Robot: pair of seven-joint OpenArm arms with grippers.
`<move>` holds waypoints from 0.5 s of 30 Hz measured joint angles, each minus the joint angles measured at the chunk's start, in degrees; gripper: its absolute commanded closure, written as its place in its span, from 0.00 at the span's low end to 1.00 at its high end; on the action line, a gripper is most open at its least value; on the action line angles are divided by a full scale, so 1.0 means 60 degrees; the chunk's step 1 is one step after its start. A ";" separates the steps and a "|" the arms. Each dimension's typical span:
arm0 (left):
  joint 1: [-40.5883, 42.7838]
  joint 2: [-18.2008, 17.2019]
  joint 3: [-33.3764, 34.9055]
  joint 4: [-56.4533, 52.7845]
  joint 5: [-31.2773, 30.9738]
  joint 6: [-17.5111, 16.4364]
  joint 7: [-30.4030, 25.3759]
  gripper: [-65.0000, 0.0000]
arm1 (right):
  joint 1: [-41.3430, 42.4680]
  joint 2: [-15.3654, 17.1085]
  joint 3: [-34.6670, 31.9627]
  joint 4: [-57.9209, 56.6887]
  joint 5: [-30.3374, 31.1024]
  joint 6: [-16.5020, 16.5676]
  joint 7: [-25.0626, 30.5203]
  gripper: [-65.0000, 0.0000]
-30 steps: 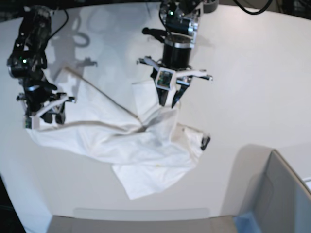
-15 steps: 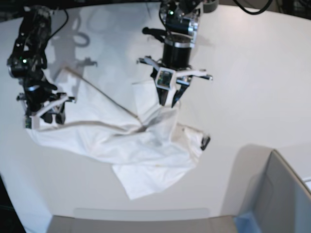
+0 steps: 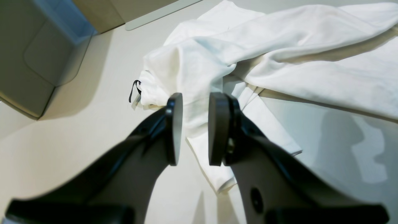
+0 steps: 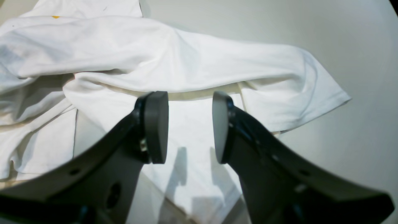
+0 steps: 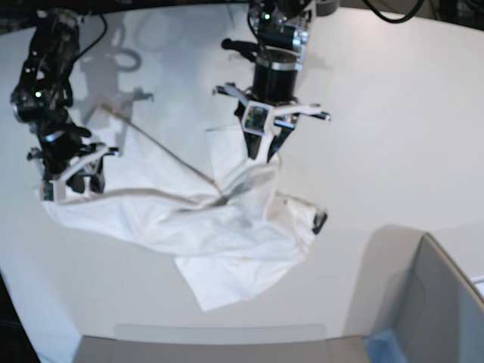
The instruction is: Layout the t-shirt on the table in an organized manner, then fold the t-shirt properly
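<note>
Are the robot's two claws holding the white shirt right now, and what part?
No. Both the left gripper and right gripper hang open above the crumpled t-shirt, with no cloth between their pads.

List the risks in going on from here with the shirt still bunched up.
1. The crumpled white cotton t-shirt lies in overlapping folds; the left gripper, open above it, may pinch several layers together.
2. The right gripper is open too, so nothing is held.
3. Its small black tag lies near the grey box.

1 t-shirt, 1 table, 2 hands, 1 grey box
</note>
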 measured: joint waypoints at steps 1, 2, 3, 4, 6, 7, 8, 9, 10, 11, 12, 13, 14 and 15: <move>0.0004 0.0000 0.0000 0.0000 0.0000 0.0000 -0.0004 0.76 | -0.0004 0.0000 0.0000 0.0000 0.0000 0.0000 -0.0004 0.63; 0.0044 0.0004 -0.0004 0.0000 -0.0004 -0.0004 -0.0004 0.76 | -0.0004 0.0000 -0.0004 0.0000 0.0000 0.0000 -0.0004 0.63; 0.0109 0.0000 -0.0004 0.0000 0.0004 0.0004 -0.0004 0.76 | 0.0000 0.0000 -0.0004 0.0000 0.0000 0.0000 -0.0004 0.63; 0.0153 0.0000 -0.0004 0.0000 0.0004 0.0015 0.0000 0.76 | 0.0000 0.0004 0.0000 0.0000 0.0000 0.0000 0.0000 0.63; 0.0189 0.0000 -0.0004 0.0000 -0.0007 0.0000 0.0007 0.76 | 0.0000 0.0004 0.0000 0.0000 0.0000 0.0000 -0.0004 0.63; 0.0186 0.0000 -0.0004 0.0000 0.0000 0.0004 -0.0004 0.76 | -0.0004 0.0000 0.0000 0.0000 0.0000 0.0000 -0.0004 0.63; 0.0182 0.0004 -0.0004 0.0000 -0.0004 0.0000 -0.0004 0.76 | -0.0004 0.0000 -0.0004 0.0000 0.0000 0.0000 -0.0004 0.63; 0.0171 0.0000 -0.0004 0.0000 -0.0004 0.0000 0.0000 0.76 | 0.0000 0.0004 0.0000 0.0000 0.0000 0.0000 -0.0004 0.63; 0.0168 0.0000 -0.0004 0.0000 -0.0004 0.0000 0.0000 0.76 | 0.0000 0.0004 0.0000 0.0000 -0.0004 0.0000 0.0000 0.63; 0.0164 0.0004 -0.0004 0.0000 -0.0004 0.0000 -0.0004 0.76 | 0.0000 0.0004 -0.0004 0.0000 0.0000 0.0000 0.0000 0.63; 0.0160 0.0000 -0.0004 0.0000 0.0000 0.0004 -0.0004 0.76 | 0.0000 0.0000 -0.0004 0.0000 0.0000 0.0000 -0.0004 0.63; 0.0164 0.0000 -0.0004 0.0000 -0.0004 0.0007 0.0000 0.76 | 0.0000 0.0004 -0.0004 0.0000 0.0000 0.0000 -0.0004 0.63; 0.0168 0.0000 -0.0004 0.0000 -0.0004 0.0000 0.0000 0.76 | 0.0000 0.0004 -0.0004 0.0000 -0.0004 0.0000 -0.0004 0.63; 0.0164 0.0000 -0.0004 0.0000 -0.0004 0.0004 0.0000 0.76 | 0.0000 0.0004 -0.0004 0.0000 0.0000 0.0000 -0.0004 0.63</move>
